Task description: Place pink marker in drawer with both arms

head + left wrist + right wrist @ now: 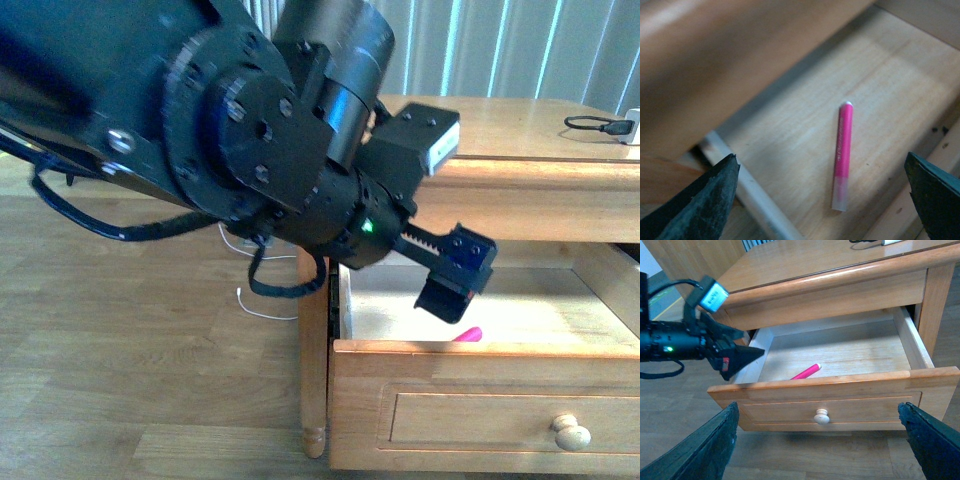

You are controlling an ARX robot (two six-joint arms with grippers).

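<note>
The pink marker [842, 156] lies loose on the light wood floor of the open drawer [840, 390], near its front wall; it also shows in the right wrist view [806, 372] and as a pink tip [467, 335] in the front view. My left gripper [452, 285] hangs open just above the drawer's left part, nothing between its fingers [705, 200]. It appears too in the right wrist view [737, 357]. The right gripper [820, 440] is open, out in front of the drawer, facing its round pale knob [821, 416].
The drawer [480, 400] is pulled out of a honey-brown wooden table [520, 130]. A black cable with a white plug [605, 126] lies on the tabletop at the back right. Wood-look floor [120, 350] and a white cord [260, 305] lie to the left.
</note>
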